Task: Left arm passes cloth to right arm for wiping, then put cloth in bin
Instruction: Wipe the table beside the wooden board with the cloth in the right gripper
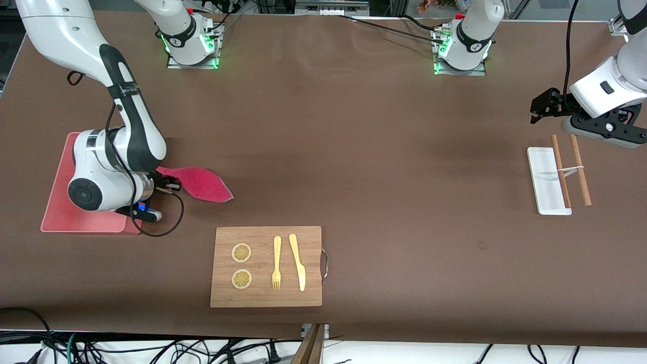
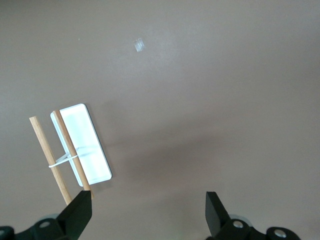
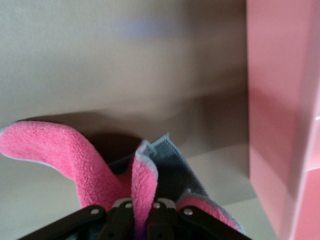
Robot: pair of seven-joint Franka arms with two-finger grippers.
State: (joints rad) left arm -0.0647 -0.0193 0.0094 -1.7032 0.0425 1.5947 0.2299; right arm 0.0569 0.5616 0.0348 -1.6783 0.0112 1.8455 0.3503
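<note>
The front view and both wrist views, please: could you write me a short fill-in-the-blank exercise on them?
1. The right gripper is shut on the ___.
2. The left gripper, over bare table, is ___.
3. Two lemon slices, a fork and a knife lie on the wooden ___.
4. The bin is coloured ___.

Missing words: cloth; open; board; pink

Table point(image 1: 384, 151) carries bin point(image 1: 55, 212), board point(image 1: 266, 266), tray point(image 1: 543, 177)

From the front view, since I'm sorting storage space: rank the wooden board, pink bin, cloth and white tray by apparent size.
1. Wooden board and bin: look alike, and the right arm hides part of the bin, so no ranking.
2. Cloth, partly bunched in the right gripper.
3. White tray, close to the cloth.
</note>
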